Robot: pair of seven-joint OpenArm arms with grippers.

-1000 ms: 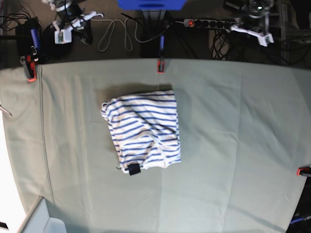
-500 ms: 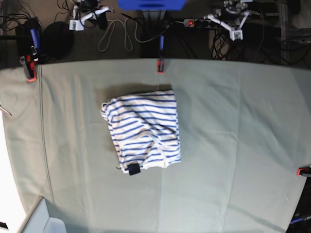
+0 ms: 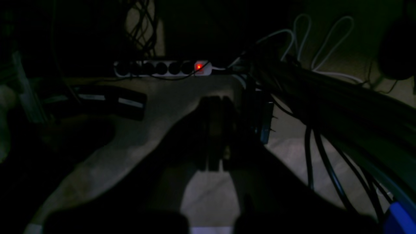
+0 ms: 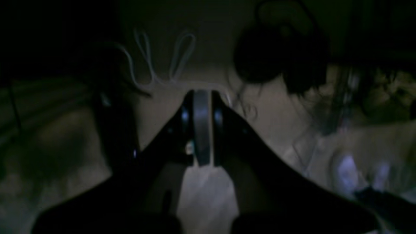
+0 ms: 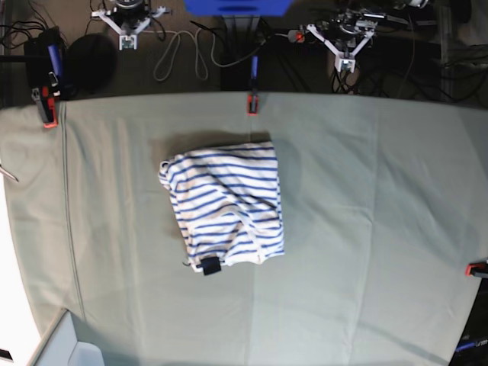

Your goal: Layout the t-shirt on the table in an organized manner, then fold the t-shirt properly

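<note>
Both end effectors, left (image 5: pixel 345 55) and right (image 5: pixel 126 32), are hanging closed and empty beyond the table's (image 5: pixel 381 229) far edge. We are judging the folding finished: the t-shirt (image 5: pixel 225 206) is lying compactly folded left of centre.

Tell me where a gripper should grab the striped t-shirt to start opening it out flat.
Probably the near hem corner of the t-shirt, beside the dark tag, coming down from above at the edge nearest the camera. The shirt lies bunched in layers on the table, and that corner looks like a free edge to pinch and pull outward. Both grippers are shut, back beyond the far edge.
</note>
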